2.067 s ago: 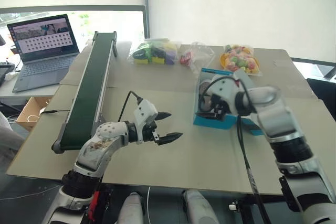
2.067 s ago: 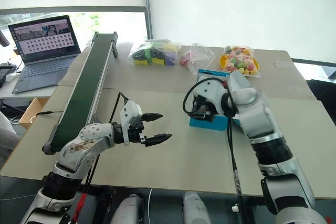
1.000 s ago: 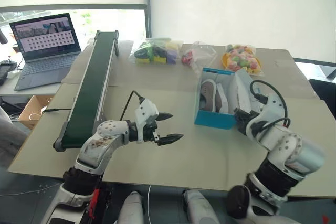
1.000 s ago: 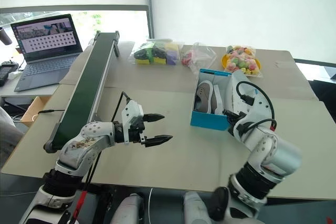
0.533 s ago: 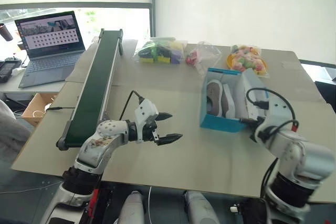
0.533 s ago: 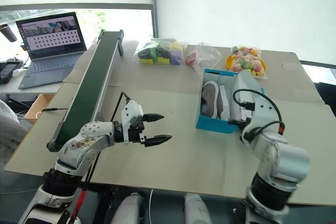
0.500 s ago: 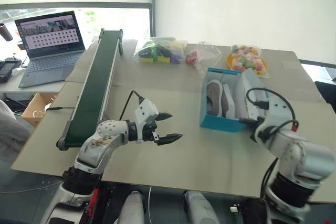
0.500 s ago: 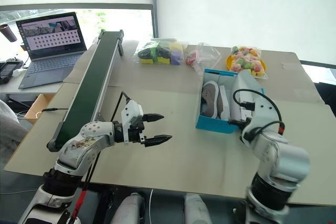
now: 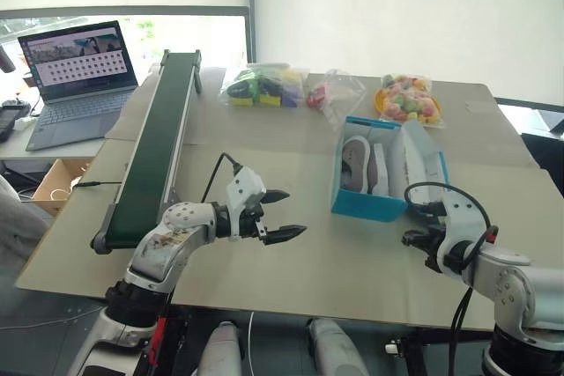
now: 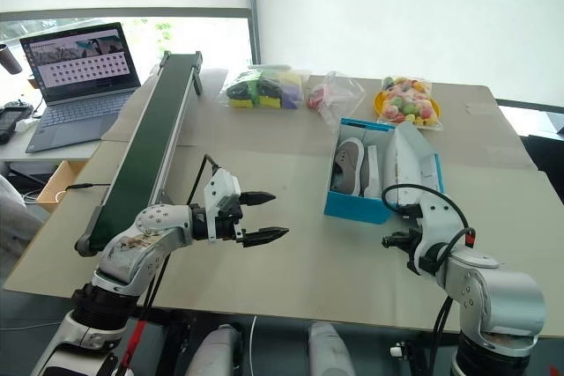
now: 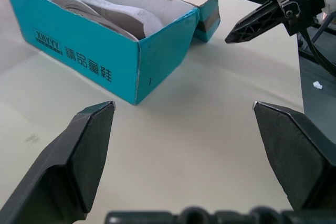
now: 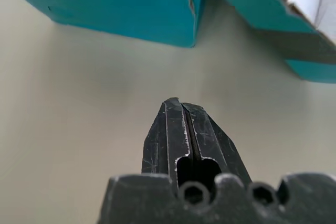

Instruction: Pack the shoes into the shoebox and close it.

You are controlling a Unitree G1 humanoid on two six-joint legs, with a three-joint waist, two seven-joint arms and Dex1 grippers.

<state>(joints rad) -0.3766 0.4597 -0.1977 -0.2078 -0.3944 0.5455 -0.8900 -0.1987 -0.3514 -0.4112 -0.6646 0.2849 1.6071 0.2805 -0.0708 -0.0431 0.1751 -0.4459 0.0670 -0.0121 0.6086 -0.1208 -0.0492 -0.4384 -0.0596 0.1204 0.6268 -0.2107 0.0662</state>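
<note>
With both shoes [image 9: 368,165] in the box [image 9: 366,204] and lid [image 9: 421,161] up, closing remains: shut right claw [image 10: 389,240] must push it over. Left claw [image 9: 286,215] gapes, empty.

Laptop [image 9: 77,81], conveyor [image 9: 150,147], perhaps toy bags [image 9: 262,86]

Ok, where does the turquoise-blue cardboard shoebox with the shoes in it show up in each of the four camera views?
Left eye view: turquoise-blue cardboard shoebox, right of centre on the table.
Right eye view: same box, right of centre, just beyond the right gripper.
Left wrist view: upper part of the picture, printed side facing the camera.
Right wrist view: along the top edge.
Shared landmark: the box's open white-lined lid.
</note>
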